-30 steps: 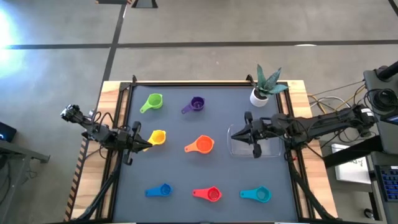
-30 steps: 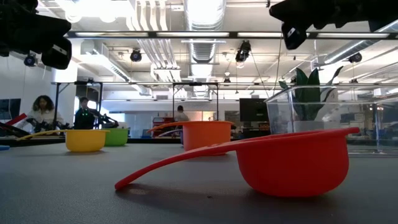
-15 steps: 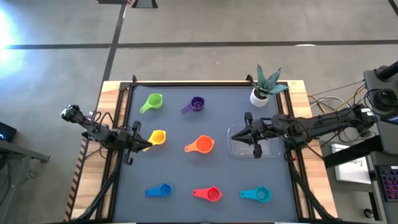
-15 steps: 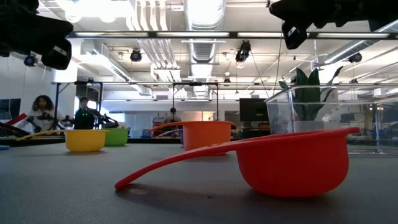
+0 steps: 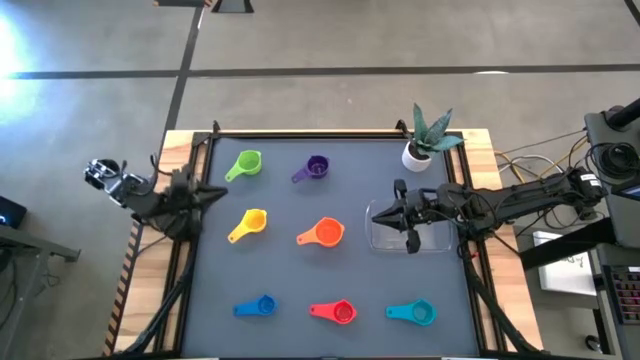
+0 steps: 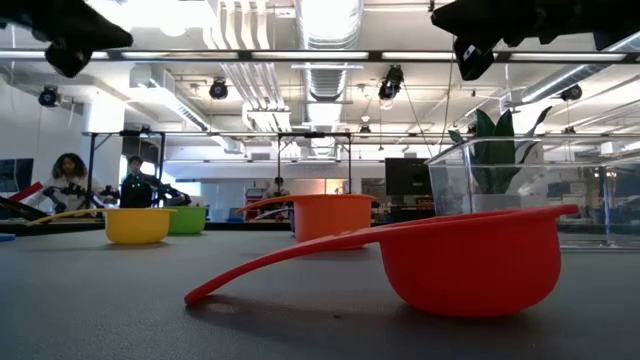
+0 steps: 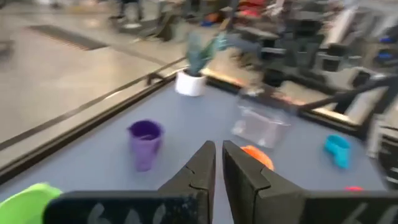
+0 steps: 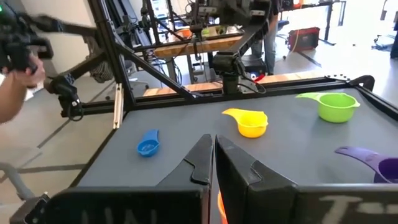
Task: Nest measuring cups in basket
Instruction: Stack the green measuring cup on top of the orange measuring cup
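Note:
Seven measuring cups rest on their bases on the dark mat: green [image 5: 245, 164], purple [image 5: 315, 168], yellow [image 5: 250, 222], orange [image 5: 323, 233], blue [image 5: 258, 306], red [image 5: 336, 312] and teal [image 5: 415, 313]. The clear basket [image 5: 425, 238] sits at the mat's right, with no cup in it. My left gripper [image 5: 212, 193] is shut and empty near the mat's left edge, left of the yellow and green cups; its shut fingers also show in its wrist view [image 7: 219, 148]. My right gripper [image 5: 385, 213] is shut and empty above the basket's left end, as its wrist view [image 8: 214, 138] also shows.
A white plant pot [image 5: 418, 152] stands at the far right behind the basket. A dark frame rail [image 5: 300, 133] runs round the mat. In the low view the red cup [image 6: 470, 260] is nearest the camera. A person's hand [image 8: 18, 62] shows beyond the table.
My left gripper has drawn back from the yellow cup's handle, going up and toward the table's left and far edges, and has turned. The yellow cup stays where it was, its handle now uncovered. My right gripper has kept still.

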`<control>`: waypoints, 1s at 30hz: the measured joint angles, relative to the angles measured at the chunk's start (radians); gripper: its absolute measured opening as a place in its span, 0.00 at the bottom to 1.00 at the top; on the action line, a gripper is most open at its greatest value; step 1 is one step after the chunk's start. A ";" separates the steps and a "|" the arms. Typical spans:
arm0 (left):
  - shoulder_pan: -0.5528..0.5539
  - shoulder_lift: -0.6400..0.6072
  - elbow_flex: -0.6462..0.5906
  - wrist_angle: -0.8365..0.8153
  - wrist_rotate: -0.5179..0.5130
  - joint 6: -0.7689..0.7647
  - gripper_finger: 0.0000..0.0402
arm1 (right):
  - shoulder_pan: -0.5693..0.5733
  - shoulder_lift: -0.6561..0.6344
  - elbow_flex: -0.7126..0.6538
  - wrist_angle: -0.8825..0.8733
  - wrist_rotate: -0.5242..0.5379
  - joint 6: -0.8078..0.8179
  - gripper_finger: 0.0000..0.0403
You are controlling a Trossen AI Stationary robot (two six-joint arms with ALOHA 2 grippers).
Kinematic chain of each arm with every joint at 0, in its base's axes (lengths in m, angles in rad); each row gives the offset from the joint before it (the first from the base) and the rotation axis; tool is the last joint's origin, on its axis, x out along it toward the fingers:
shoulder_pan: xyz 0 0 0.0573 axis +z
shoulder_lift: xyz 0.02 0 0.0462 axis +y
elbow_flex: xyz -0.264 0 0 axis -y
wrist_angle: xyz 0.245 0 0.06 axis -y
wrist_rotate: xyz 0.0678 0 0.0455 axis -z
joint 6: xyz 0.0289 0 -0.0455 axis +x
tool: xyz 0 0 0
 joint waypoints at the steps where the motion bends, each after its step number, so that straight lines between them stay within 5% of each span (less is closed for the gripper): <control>1: 0.000 0.029 0.029 -0.015 -0.006 -0.008 0.05 | 0.000 0.000 0.000 0.000 0.000 -0.007 0.02; 9: 0.032 0.310 0.221 -0.248 -0.025 -0.064 0.27 | 0.000 0.000 0.000 0.000 0.000 -0.026 0.02; 15: 0.168 0.473 0.317 -0.437 -0.011 -0.165 0.45 | 0.000 0.000 0.000 0.000 0.000 -0.045 0.02; 30: 0.736 0.862 0.327 -0.125 0.400 0.233 0.53 | 0.000 0.000 0.000 -0.004 -0.003 -0.061 0.02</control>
